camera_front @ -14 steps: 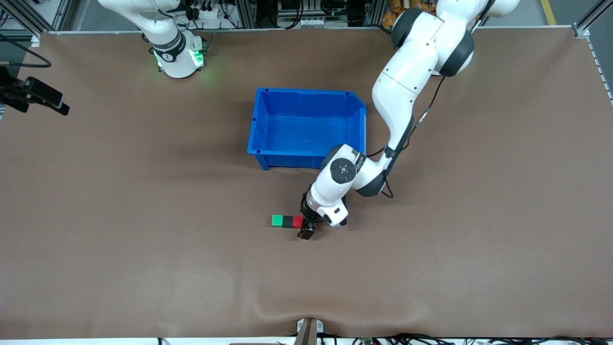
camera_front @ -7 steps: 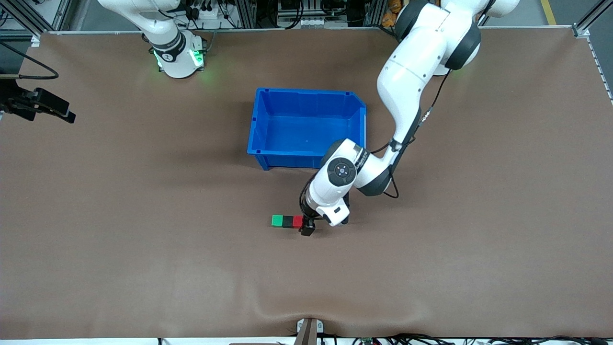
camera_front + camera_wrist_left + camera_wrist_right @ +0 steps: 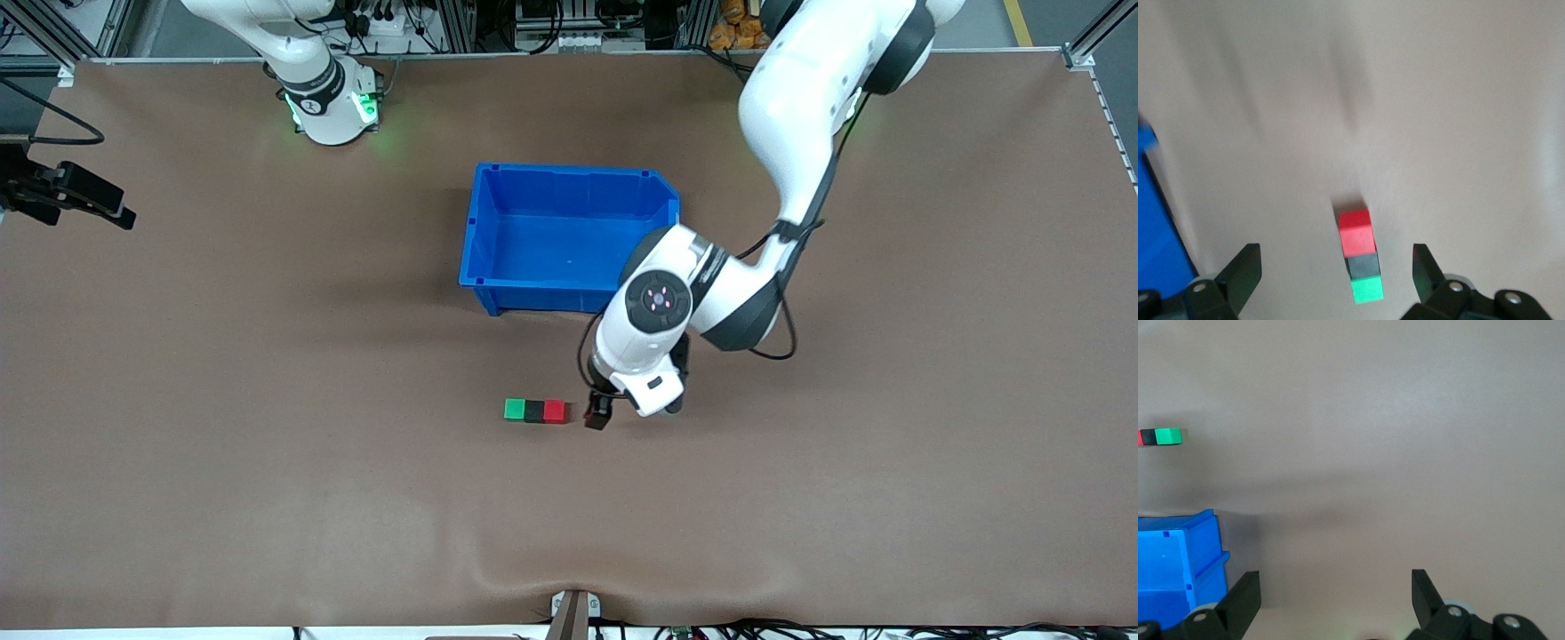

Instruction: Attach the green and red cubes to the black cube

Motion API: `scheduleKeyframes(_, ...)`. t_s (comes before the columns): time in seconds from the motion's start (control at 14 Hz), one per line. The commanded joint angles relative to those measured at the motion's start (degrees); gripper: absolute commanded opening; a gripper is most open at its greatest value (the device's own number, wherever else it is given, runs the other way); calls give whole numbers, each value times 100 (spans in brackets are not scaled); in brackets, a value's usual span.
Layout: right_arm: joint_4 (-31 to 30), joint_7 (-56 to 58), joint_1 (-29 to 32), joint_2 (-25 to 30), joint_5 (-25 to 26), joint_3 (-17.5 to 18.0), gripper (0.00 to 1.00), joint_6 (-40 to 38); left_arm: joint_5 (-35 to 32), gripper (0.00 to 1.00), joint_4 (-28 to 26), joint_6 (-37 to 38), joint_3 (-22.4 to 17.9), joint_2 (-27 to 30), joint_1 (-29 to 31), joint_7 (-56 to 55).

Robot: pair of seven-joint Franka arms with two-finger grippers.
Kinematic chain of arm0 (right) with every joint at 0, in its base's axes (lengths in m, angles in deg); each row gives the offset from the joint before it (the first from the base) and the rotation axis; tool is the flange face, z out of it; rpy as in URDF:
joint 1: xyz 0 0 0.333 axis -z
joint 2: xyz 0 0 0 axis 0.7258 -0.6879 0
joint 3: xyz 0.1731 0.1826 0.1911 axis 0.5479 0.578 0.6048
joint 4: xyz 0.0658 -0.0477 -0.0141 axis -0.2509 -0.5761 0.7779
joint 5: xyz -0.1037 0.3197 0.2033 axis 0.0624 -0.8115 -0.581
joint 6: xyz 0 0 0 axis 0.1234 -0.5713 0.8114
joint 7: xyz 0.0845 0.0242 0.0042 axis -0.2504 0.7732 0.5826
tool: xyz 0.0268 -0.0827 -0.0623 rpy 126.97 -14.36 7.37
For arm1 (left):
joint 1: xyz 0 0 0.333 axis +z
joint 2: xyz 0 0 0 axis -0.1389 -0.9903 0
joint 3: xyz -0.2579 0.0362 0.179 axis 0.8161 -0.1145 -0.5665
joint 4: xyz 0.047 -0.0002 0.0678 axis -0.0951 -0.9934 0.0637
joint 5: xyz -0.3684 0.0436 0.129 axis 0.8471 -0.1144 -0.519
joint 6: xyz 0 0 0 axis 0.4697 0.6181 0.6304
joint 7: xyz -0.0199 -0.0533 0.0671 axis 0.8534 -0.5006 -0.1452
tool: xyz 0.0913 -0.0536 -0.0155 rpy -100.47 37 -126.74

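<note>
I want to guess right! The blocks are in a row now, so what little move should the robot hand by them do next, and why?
Probably lift the left gripper away. The green cube, black cube and red cube already sit touching in one row, black in the middle. The gripper is open beside the red end, holding nothing. The right gripper waits off at its own end.

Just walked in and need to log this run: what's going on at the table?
The green cube, black cube and red cube sit in a touching row on the table, black in the middle, nearer the front camera than the blue bin. The left claw is open beside the red end, holding nothing. The right claw waits, open, at the right arm's end of the table.
</note>
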Motion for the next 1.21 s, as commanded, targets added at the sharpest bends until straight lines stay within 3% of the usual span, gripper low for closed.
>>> scheduleKeyframes(0.0,129,40,-27,-54,124,-22,100,-48,-481,100,-308,811,31,664,-43,580)
scheduleKeyframes(0.78,138,40,-27,-107,98,-22,100,-39,-543,100,-501,2826,31,1983,756,4211)
scheduleKeyframes(1.14,138,40,-36,-116,80,-14,100,-39,-481,100,-1668,2872,31,3159,1231,5950)
